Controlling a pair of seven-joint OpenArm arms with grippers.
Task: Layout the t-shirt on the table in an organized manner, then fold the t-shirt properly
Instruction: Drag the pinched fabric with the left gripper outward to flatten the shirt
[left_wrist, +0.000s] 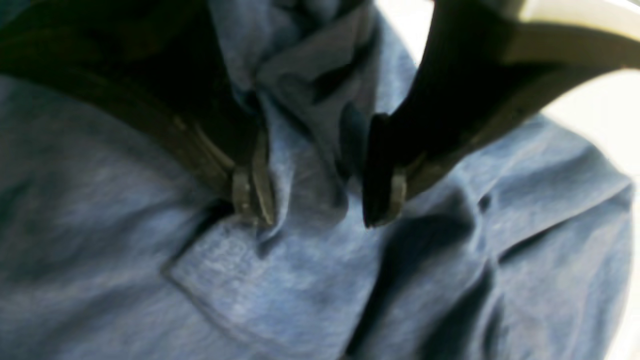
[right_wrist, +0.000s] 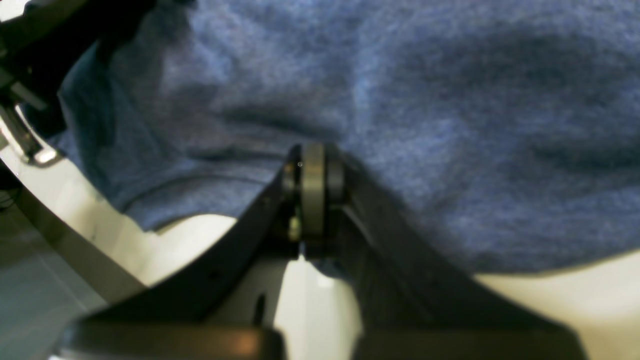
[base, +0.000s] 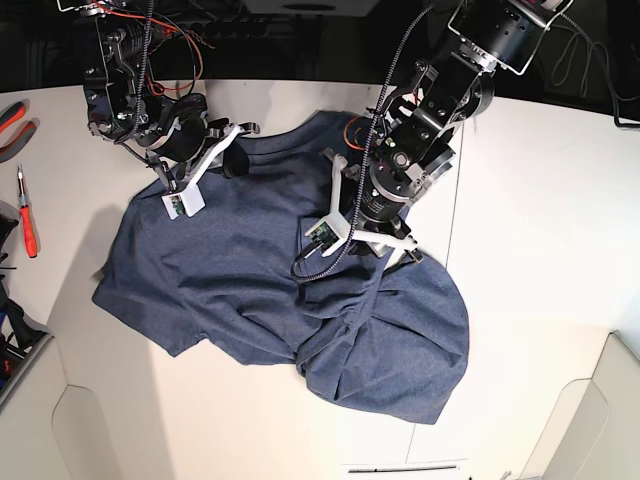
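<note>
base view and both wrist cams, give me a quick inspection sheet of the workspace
surface: white table, bare around the shirt
job's things: navy t-shirt rumpled, bunched toward its near right side, not laid flat
clutter: red-handled screwdriver and red pliers at the table's edge
grippers: left gripper open, a ridge of cloth between its fingers; right gripper shut at the shirt's edge
cables: wires along both arms, one black cable looping over the shirt
surroundings: dark background behind the table, little discernible
</note>
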